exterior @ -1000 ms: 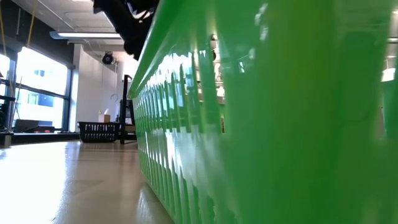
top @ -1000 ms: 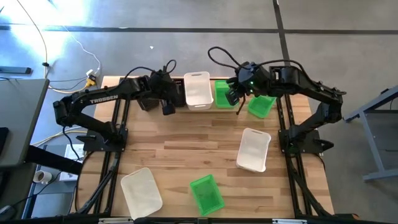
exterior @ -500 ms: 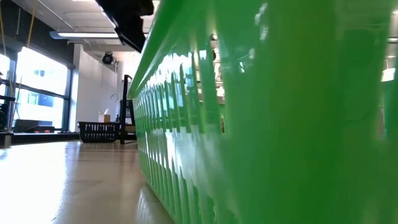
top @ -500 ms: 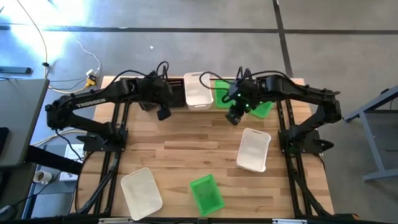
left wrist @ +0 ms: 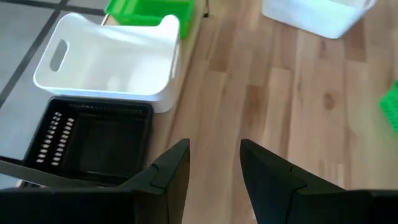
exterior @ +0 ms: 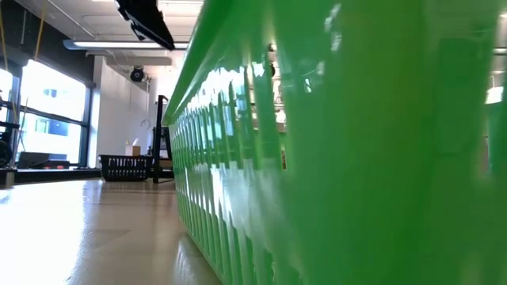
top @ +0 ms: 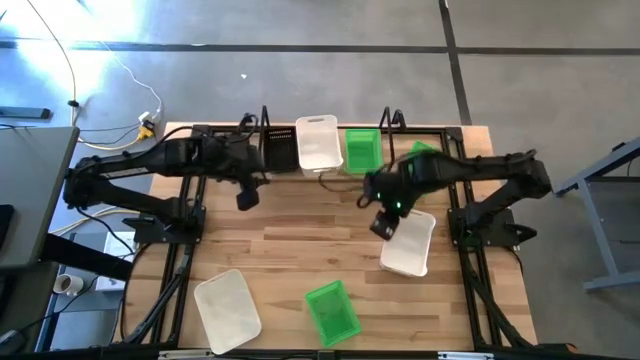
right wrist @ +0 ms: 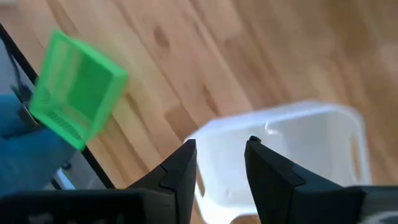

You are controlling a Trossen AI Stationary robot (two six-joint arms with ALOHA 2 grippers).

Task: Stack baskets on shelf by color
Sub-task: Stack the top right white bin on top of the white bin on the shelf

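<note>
The shelf (top: 394, 121) stands at the table's far edge and holds a black basket (top: 282, 149), a white basket (top: 318, 143) and a green basket (top: 361, 150) side by side. A second green basket (top: 425, 153) sits to their right, partly under my right arm. My left gripper (top: 246, 198) hangs open in front of the black basket (left wrist: 93, 140), holding nothing. My right gripper (top: 381, 226) is open above the left rim of a loose white basket (top: 408, 241), which lies on the table at the right (right wrist: 280, 155).
Another white basket (top: 227, 308) and a green basket (top: 331, 310) lie near the table's front edge. That green basket's slotted wall (exterior: 317, 158) fills most of the low view. Bare wood shows in the table's middle.
My left gripper has drawn back from the black basket on the shelf, toward the table's near and left edges. My right gripper has left the shelf's green basket, gone toward the near edge, sunk and tipped downward over the loose white basket.
</note>
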